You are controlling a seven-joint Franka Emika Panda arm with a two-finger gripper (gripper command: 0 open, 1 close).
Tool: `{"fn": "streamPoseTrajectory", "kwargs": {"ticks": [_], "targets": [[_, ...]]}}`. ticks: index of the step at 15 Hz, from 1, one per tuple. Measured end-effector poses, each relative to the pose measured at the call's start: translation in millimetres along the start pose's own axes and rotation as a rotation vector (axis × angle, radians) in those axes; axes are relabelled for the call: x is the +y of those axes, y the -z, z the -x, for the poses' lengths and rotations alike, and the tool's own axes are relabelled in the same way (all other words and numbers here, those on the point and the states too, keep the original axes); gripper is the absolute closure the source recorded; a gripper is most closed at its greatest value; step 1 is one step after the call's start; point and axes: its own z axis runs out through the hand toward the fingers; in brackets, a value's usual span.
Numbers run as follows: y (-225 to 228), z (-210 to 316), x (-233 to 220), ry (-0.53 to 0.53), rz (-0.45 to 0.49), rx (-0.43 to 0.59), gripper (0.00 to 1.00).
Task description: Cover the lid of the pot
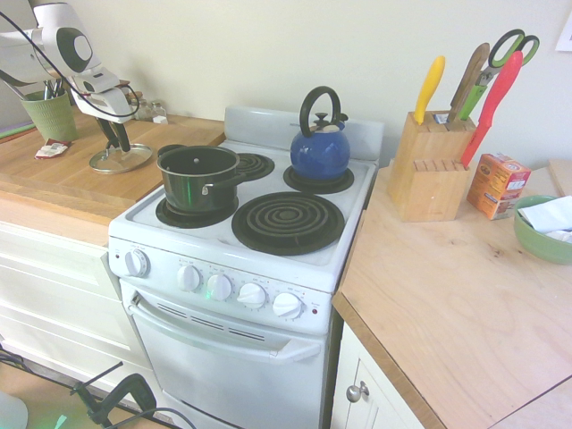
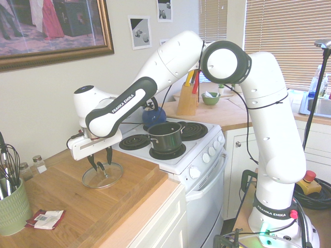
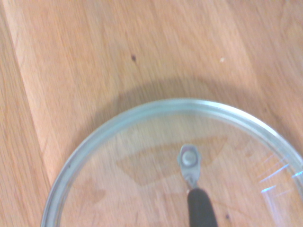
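Right now I'm bracketing the black handle of the lid with my gripper half-closed at lower left, nothing lifted, while the pot is sitting uncovered mid-frame.

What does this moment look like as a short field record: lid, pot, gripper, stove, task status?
lid: the lid lies flat on the wooden counter, beside the stove
pot: the pot stands uncovered on the stove's front burner
gripper: the gripper points down over the lid's handle, fingers either side; grip not clear
stove: the blue kettle sits on a back burner
task status: lid not yet on pot
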Motion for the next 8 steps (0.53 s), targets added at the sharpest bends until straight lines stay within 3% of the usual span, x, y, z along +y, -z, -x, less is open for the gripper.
{"fn": "streamPoseTrajectory", "kwargs": {"ticks": [8], "targets": [[0.5,8.7,-1.8,0.010,-0.006,-0.013,1.00]]}}
